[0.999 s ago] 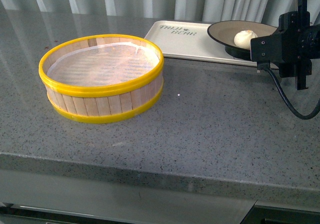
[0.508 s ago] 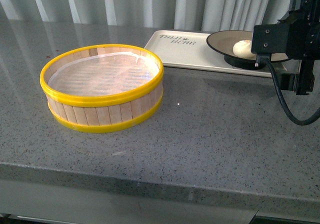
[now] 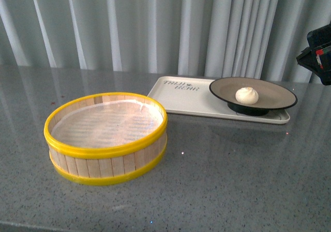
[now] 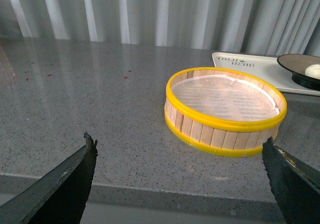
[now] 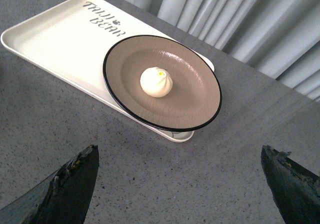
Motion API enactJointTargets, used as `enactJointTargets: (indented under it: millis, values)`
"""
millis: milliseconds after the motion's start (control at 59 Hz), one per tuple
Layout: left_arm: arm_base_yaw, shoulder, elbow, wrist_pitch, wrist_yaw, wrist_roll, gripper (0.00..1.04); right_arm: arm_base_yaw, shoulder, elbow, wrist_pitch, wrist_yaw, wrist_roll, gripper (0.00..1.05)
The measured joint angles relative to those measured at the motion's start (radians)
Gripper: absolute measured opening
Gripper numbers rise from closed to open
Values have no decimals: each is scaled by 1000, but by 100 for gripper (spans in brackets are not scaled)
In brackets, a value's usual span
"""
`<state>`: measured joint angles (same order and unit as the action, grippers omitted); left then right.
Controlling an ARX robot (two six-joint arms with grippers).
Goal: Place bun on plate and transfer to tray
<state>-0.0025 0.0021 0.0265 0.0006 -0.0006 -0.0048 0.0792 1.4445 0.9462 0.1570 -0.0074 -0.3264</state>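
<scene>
The white bun (image 3: 246,95) (image 5: 156,82) sits in the middle of the black-rimmed plate (image 3: 274,92) (image 5: 190,104). That plate rests on the right end of the cream tray (image 3: 181,97) (image 5: 55,36), far right on the counter. My right gripper (image 5: 179,154) hangs open above the counter, short of the tray, with nothing between its fingers; only a black part of that arm (image 3: 316,53) shows at the front view's right edge. My left gripper (image 4: 180,144) is open over the counter's front edge, well short of the steamer basket. The plate (image 4: 299,64) and bun (image 4: 313,71) show at the left wrist view's edge.
A yellow-rimmed wooden steamer basket (image 3: 106,136) (image 4: 225,109) stands at the left middle of the grey stone counter (image 3: 232,170), lined with white paper. Pale pleated curtains (image 3: 155,25) hang behind the counter. The counter's front edge (image 4: 150,191) runs just under my left gripper.
My right arm has pulled up and to the right, away from the plate, leaving the plate and bun on the tray. The front view itself has tilted upward.
</scene>
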Motion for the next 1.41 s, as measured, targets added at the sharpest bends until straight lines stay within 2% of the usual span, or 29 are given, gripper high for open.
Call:
enactJointTargets:
  millis: [34,85,152,203,406,457,559,864,1304,1406]
  values:
    - [0,1,0,0,0,0,98,0,4,-11,29,16,30,95]
    - [0,1,0,0,0,0,98,2,4,-108,255,77,137,85]
    - [0,1,0,0,-1,0,98,0,-15,-236,473,79,224,72]
    - [0,1,0,0,-2,0,98,-2,-47,-310,563,77,257,64]
    - [0,1,0,0,0,0,98,-26,-185,-504,660,66,304,28]
    - [0,1,0,0,0,0,98,-51,-217,-556,669,18,306,17]
    - [0,1,0,0,0,0,98,-73,-275,-626,677,11,307,1]
    - [0,1,0,0,0,0,98,-78,-443,-768,656,10,312,2]
    - [0,1,0,0,0,0,98,-79,-708,-887,509,10,313,2]
    - [0,1,0,0,0,0,98,-79,-727,-929,539,10,313,2]
